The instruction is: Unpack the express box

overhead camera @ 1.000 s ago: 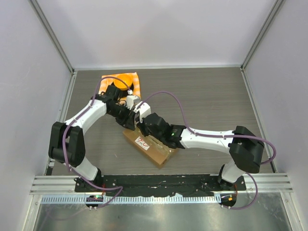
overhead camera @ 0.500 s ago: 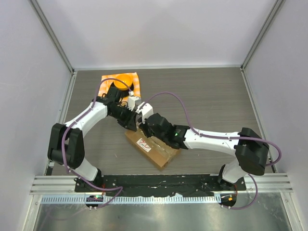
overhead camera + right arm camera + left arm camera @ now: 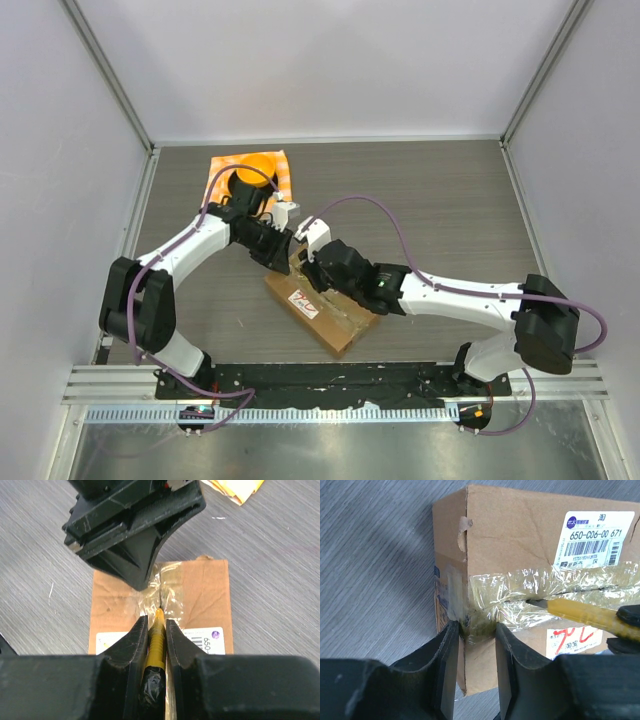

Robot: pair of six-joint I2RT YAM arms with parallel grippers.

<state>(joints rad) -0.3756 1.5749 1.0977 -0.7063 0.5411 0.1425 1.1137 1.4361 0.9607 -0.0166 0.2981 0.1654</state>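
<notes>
The express box [image 3: 335, 322], brown cardboard with a white label and a sticker with red marks [image 3: 302, 299], lies slantwise on the table in front of the arm bases. My left gripper [image 3: 288, 257] is at its far end. There its jaws [image 3: 477, 630] close around the taped end edge of the box [image 3: 520, 540]. My right gripper [image 3: 316, 272] hovers over the box top [image 3: 205, 595], shut [image 3: 157, 622] on a yellow utility knife [image 3: 157, 640]. The knife's blade tip [image 3: 532, 601] is in the clear tape along the seam.
An orange checked cloth [image 3: 285, 178] with a round orange thing on it lies at the back left, just behind the left arm; its corner [image 3: 235, 487] shows in the right wrist view. Grey walls enclose the table. A metal rail [image 3: 330, 381] runs along the near edge.
The box, with both grippers on it, has shifted a little rightward and toward the arm bases. The left jaws have narrowed on the box end. The right arm has stretched further right.
</notes>
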